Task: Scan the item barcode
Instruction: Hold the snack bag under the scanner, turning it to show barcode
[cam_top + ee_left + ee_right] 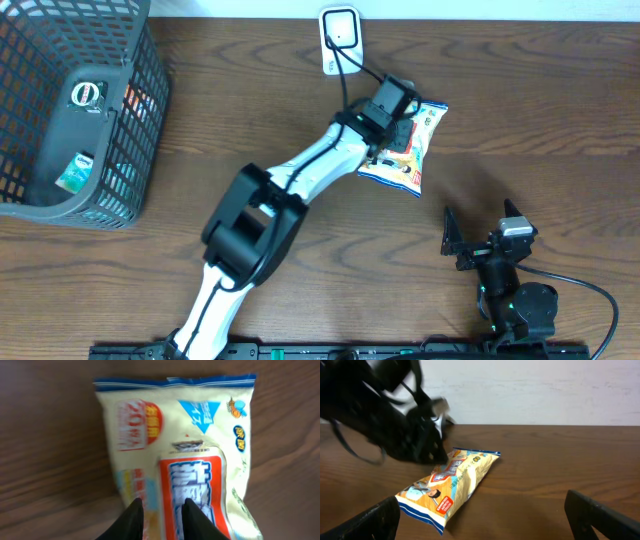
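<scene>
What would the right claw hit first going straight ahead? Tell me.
Probably the white wall at the back, passing above the snack bag, which lies slightly left of the open right claw's line, nearer than the left arm; depth is unclear.

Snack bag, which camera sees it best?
The left wrist view: the snack bag fills the picture, its print close up. The overhead view shows it small, partly under the left arm. The right wrist view shows it nearly whole but farther away.
</scene>
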